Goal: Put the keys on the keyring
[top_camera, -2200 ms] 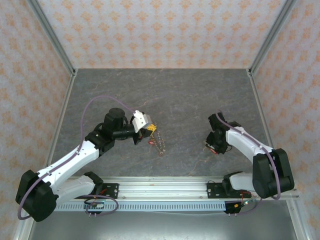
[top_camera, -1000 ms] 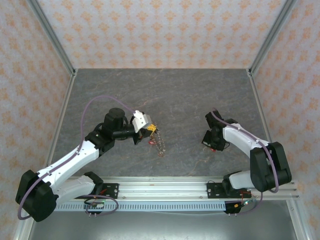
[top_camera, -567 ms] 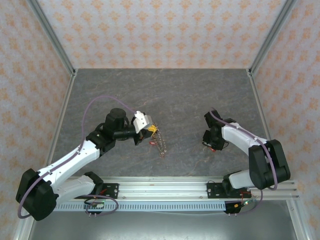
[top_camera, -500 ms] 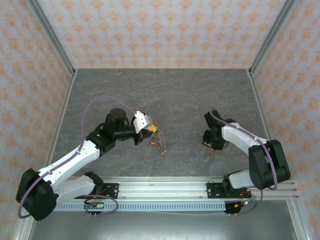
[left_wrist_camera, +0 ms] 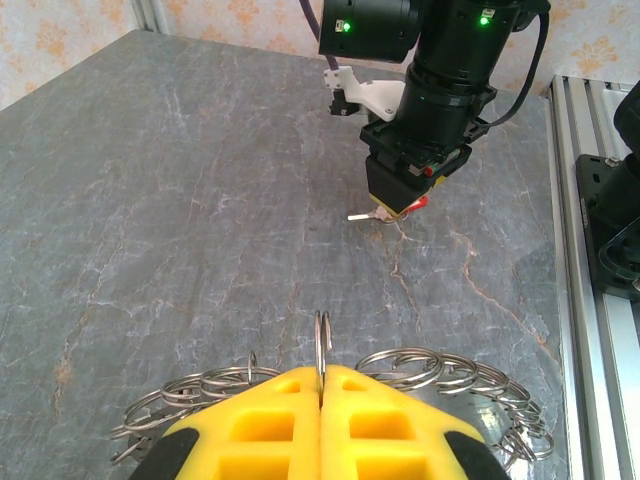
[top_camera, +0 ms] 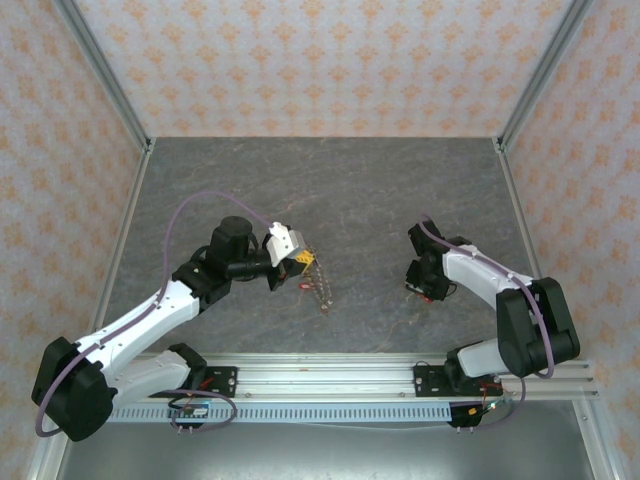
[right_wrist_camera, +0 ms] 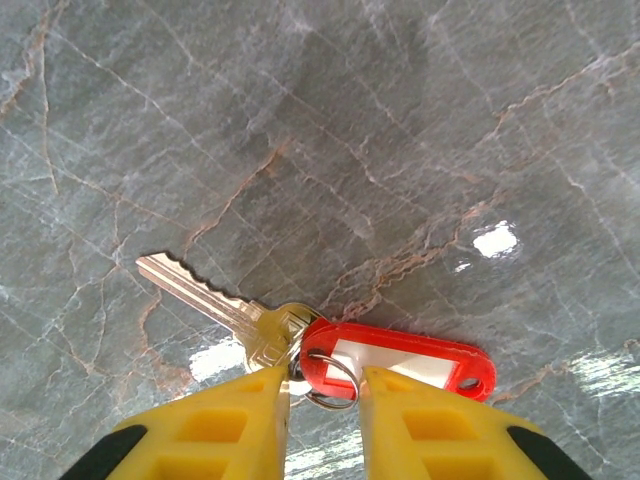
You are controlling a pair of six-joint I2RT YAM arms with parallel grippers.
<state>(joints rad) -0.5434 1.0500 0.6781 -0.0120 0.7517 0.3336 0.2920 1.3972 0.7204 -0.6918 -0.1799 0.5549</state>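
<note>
1. The red tag [right_wrist_camera: 400,362] carried a white insert. I could make out no writing on it, and no brand showed on either arm.
2. The left gripper [left_wrist_camera: 321,370] was fully closed. Its yellow jaws met on one upright loop of the keyring [top_camera: 316,283].
3. The keyring looked like a chain of linked wire loops. In the left wrist view it fanned out to both sides of the jaws. From above it hung from the gripper toward the table [top_camera: 360,190], left of the middle and nearer the near edge than the far one.
4. The right gripper [right_wrist_camera: 322,378] pointed down at the table right of the middle, also toward the near edge. Its jaws stood a little apart and gripped nothing.
5. A small split ring [right_wrist_camera: 328,385] lay in the gap between those jaws. It joined the red tag to a silvery key [right_wrist_camera: 215,300].
6. The key lay flat on the table with its blade pointing away to the left of the wrist view. The tag lay flat beside it, stretching off to the right.
7. Bare grey stone-patterned surface lay between the two grippers and ran on to the far edge and both far corners.
8. Patterned walls [top_camera: 320,60] closed in the far, left and right edges, and a metal rail [top_camera: 330,375] ran along the near edge.
</note>
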